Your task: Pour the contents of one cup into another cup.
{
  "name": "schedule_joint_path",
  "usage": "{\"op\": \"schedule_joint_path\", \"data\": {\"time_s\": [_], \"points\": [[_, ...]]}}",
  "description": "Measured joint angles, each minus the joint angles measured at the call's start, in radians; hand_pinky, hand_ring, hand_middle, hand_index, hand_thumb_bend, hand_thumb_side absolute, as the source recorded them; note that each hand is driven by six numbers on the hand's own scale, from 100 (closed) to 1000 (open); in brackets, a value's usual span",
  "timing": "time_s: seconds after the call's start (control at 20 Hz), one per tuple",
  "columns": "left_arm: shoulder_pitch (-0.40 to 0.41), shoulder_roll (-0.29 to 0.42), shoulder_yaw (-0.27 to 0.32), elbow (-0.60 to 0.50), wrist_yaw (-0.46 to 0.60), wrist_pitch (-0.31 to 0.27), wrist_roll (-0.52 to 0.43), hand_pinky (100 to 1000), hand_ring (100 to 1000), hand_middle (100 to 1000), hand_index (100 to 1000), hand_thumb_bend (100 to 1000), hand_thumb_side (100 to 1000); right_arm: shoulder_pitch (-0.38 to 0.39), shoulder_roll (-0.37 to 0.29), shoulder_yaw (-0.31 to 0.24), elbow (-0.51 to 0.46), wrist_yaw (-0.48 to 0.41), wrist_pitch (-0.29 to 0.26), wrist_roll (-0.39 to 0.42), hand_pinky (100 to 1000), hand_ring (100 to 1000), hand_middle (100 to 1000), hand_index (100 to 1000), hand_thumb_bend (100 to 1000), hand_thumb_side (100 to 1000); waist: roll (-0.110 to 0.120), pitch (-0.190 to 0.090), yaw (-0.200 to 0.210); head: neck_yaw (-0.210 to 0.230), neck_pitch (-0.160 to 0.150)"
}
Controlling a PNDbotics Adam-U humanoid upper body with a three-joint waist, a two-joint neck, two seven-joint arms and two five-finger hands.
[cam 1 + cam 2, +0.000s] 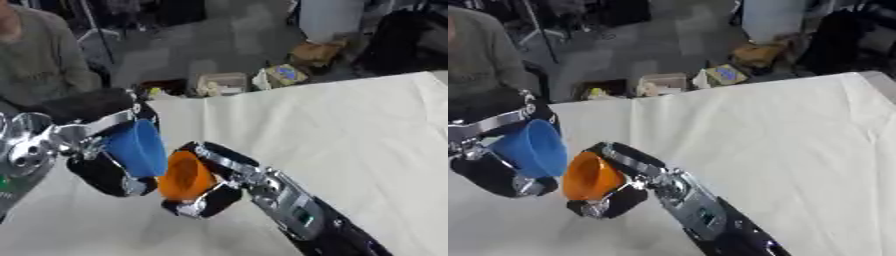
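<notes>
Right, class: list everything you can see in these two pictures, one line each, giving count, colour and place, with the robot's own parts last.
Blue plastic cup: one, blue, tipped, held at the left above the table.
Orange plastic cup: one, orange, tipped, held beside the blue one, rims close.
White cloth-covered table: one, off-white, fills the lower right.
Cardboard boxes on the floor: several, tan, beyond the table's far edge.
Left robot hand: one, black and silver, curled round the blue cup.
Right robot hand: one, black and silver, curled round the orange cup.

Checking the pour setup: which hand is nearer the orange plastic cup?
Right. The right hand is curled round the orange plastic cup; the left hand holds the blue plastic cup just beside it.
</notes>
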Motion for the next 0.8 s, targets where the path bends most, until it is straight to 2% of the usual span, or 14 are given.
{"op": "schedule_joint_path", "data": {"time_s": [0.8], "points": [[0.0,-0.001,-0.012,0.042,-0.08,-0.038,-0.046,231,219,218,471,359,100,0.005,0.0,0.007,0.001,-0.051,0.023,0.023,360,401,366,586,209,100,-0.001,0.0,0.0,0.0,0.0]]}}
